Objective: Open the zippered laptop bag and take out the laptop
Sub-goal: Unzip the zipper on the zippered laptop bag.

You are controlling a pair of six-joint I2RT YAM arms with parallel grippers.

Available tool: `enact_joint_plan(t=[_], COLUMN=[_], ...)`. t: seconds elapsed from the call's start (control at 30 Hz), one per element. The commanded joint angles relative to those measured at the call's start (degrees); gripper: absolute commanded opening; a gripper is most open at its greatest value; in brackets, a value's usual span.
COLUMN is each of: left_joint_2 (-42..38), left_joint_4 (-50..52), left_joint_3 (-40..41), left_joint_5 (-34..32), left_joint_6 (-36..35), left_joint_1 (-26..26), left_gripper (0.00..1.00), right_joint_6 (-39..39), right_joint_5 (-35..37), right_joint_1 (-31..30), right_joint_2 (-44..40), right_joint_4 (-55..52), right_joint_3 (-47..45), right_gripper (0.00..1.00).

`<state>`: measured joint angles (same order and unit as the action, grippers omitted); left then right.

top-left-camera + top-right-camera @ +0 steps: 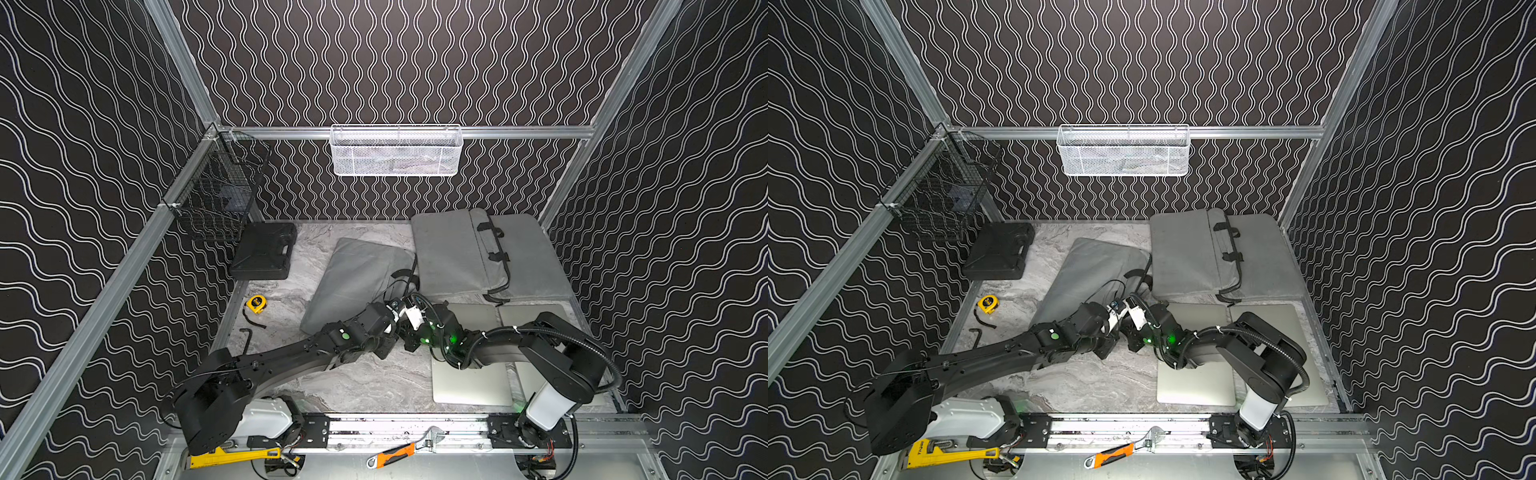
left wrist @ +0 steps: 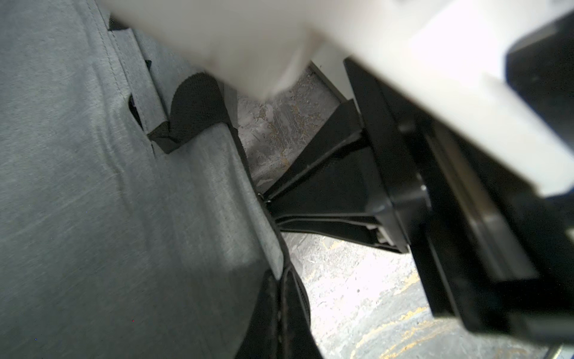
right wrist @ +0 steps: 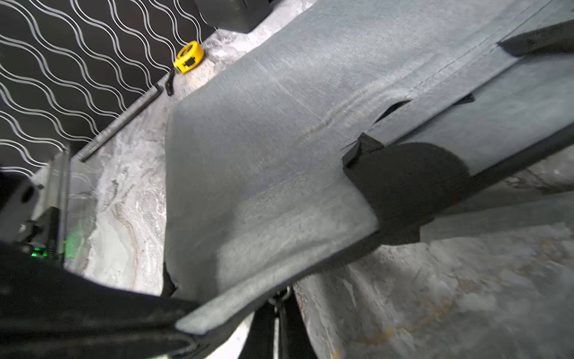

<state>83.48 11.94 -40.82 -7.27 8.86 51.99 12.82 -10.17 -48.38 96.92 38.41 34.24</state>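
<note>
Centrally on the marbled grey surface (image 1: pixel 365 386) lies the flat grey fabric laptop bag (image 1: pixel 357 278), set askew. Both arms meet at the bag's corner that faces the surface's near right corner. The left gripper (image 2: pixel 282 289) is clamped on the black-edged corner fabric, and the right gripper (image 3: pixel 278 306) is pinched tight on the small metal zipper pull (image 3: pixel 281 296) just beside it. Two more grey bags lie overlapping in the far right corner, and two closed silver laptops (image 1: pixel 473 386) rest by the near right corner.
</note>
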Motion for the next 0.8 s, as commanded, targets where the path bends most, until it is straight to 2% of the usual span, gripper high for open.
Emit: enact_joint_plan(t=[0.0, 0.13, 0.23, 0.4, 0.77], left_joint_2=[-1.3, -3.7, -5.4, -7.3, -11.0], left_joint_4=[-1.2, -1.6, -1.3, -0.9, 1.6], left_joint_3=[1.3, 3.4, 4.3, 5.4, 5.9], left_joint_5=[2.1, 2.6, 3.0, 4.6, 5.7], left_joint_6=[-0.1, 0.8, 1.5, 2.5, 4.6], left_joint_1=[0.1, 0.0, 0.0, 0.0, 0.1], left_gripper=[0.0, 0.0, 0.0, 0.0, 0.0], right_joint_6=[-0.4, 1.0, -0.2, -2.7, -3.9], right_joint_5=[7.0, 9.9, 11.7, 15.9, 15.6], right_joint_1=[0.2, 0.2, 0.2, 0.4, 3.6], right_joint_2=[-1.4, -2.2, -3.0, -2.7, -3.3], right_joint_4=[-3.5, -6.9, -6.3, -12.0, -13.7], right_joint_3=[1.4, 2.2, 1.8, 5.3, 6.6], right_gripper=[0.0, 0.0, 0.0, 0.0, 0.0])
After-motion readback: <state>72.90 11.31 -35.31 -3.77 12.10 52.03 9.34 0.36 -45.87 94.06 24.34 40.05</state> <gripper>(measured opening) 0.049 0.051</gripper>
